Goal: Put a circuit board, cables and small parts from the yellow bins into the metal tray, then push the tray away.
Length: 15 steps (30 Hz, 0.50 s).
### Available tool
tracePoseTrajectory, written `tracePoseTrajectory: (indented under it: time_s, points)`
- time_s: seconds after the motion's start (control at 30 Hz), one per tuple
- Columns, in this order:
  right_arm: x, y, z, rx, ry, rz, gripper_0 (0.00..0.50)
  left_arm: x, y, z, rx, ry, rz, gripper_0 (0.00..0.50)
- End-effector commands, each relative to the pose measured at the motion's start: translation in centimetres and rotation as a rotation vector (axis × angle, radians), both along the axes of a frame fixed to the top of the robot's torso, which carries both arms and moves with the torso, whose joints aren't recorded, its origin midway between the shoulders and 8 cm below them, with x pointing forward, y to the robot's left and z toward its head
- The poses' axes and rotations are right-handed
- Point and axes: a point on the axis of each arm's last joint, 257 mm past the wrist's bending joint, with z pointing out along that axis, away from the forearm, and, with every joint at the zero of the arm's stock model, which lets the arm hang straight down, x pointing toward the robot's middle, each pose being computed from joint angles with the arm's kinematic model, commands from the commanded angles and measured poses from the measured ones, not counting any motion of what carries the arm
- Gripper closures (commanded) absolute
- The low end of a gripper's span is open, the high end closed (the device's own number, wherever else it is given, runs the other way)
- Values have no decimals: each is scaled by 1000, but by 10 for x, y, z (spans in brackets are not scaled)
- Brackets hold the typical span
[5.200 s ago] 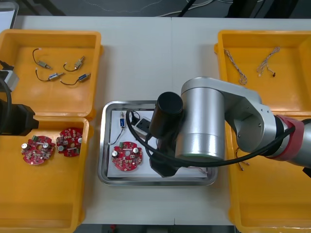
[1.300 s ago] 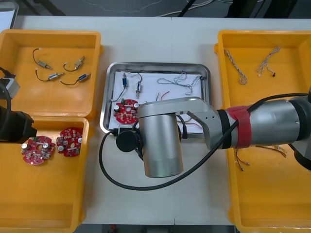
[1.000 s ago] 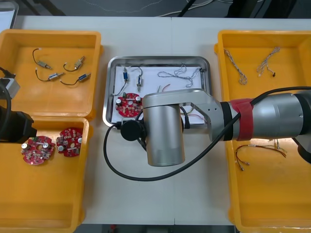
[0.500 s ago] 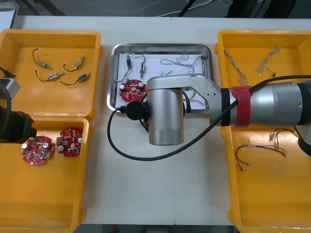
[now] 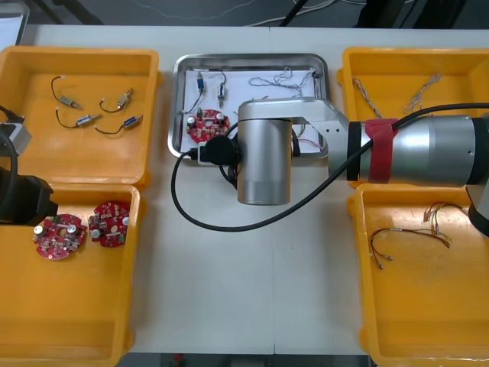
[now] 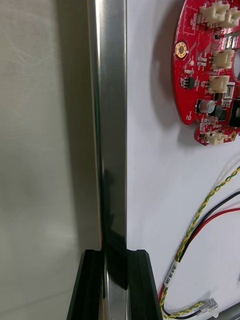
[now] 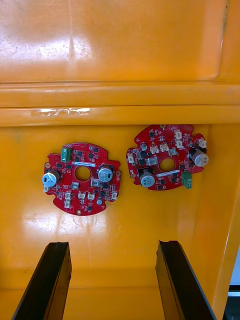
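1. At the upper middle of the front view, found the tray (image 5: 252, 57) between the two far yellow bins (image 5: 153, 115), close to the table's (image 5: 244, 290) far edge, with the right arm stretched over its lower rim.
2. Noted a circuit board (image 5: 205, 125), cables (image 5: 279, 76) and small parts (image 5: 200, 80) loose on its white floor.
3. Saw, from the right wrist, the right pincer (image 6: 114, 252) closed astride that rim, one black finger (image 6: 92, 285) outside, one inside, metal pinched between.
4. Judged loading done and the push well along, with little table left ahead.
5. Reckoned it best to drive straight up the frame, slow and level, so as not to skew the tray into a bin wall or shake the contents, and to stop short of the far edge.
6. Spotted the left pincer (image 7: 112, 245) parked at that view's left edge, fingers spread and holding nothing, above two spare boards (image 7: 82, 177) in the lower left bin.
7. Found the table pale, smooth and bare across the lower middle, good for sliding; beyond it, made out dark floor and stray wires along the top edge.
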Motion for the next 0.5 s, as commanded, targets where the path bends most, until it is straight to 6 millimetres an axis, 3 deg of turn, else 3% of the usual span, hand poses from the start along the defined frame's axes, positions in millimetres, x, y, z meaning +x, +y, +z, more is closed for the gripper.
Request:
tracePoseTrajectory:
  time_s: [0.03, 0.5]
  points:
    - [26, -2, 37, -31, -80, 27, 500, -6, 14, 9, 78, -1, -55, 0]
    - [59, 1, 55, -20, -143, 21, 500, -6, 14, 9, 78, -1, -55, 0]
